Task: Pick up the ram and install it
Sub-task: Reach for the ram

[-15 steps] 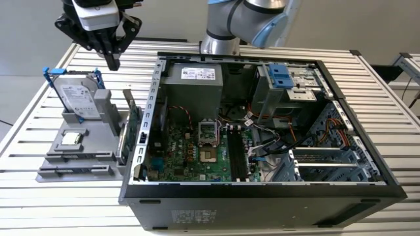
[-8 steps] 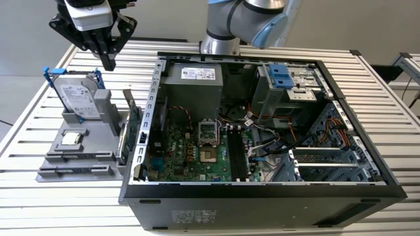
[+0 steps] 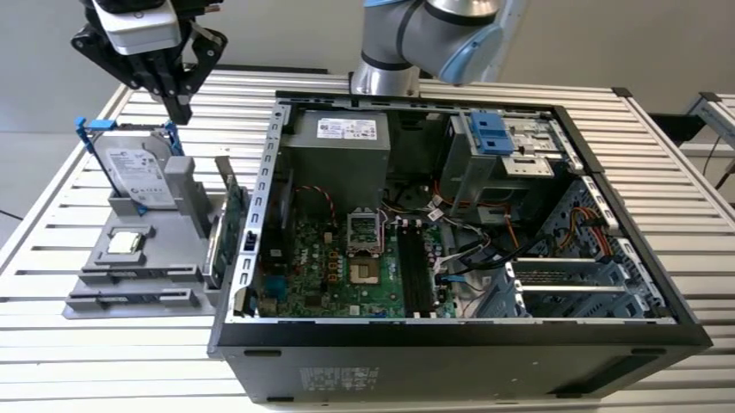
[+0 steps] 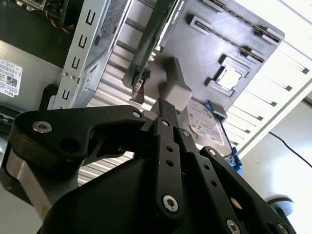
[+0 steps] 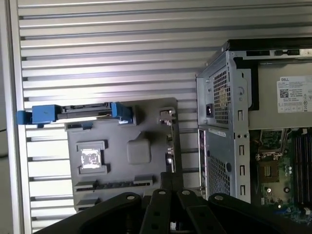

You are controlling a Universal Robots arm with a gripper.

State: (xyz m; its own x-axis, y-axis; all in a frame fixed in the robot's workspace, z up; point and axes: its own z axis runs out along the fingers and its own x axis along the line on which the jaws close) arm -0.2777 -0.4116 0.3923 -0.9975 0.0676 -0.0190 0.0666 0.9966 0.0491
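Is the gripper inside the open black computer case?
No: in the exterior view the gripper hangs above the silver hard drive with blue brackets, outside the open black computer case.

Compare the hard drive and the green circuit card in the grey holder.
The hard drive is silver with blue brackets; the circuit card is green. The hard drive is a thick block; the circuit card is a thin board. The circuit card stands beside the computer case; the hard drive stands farther from it. Both stand on edge in the grey holder.
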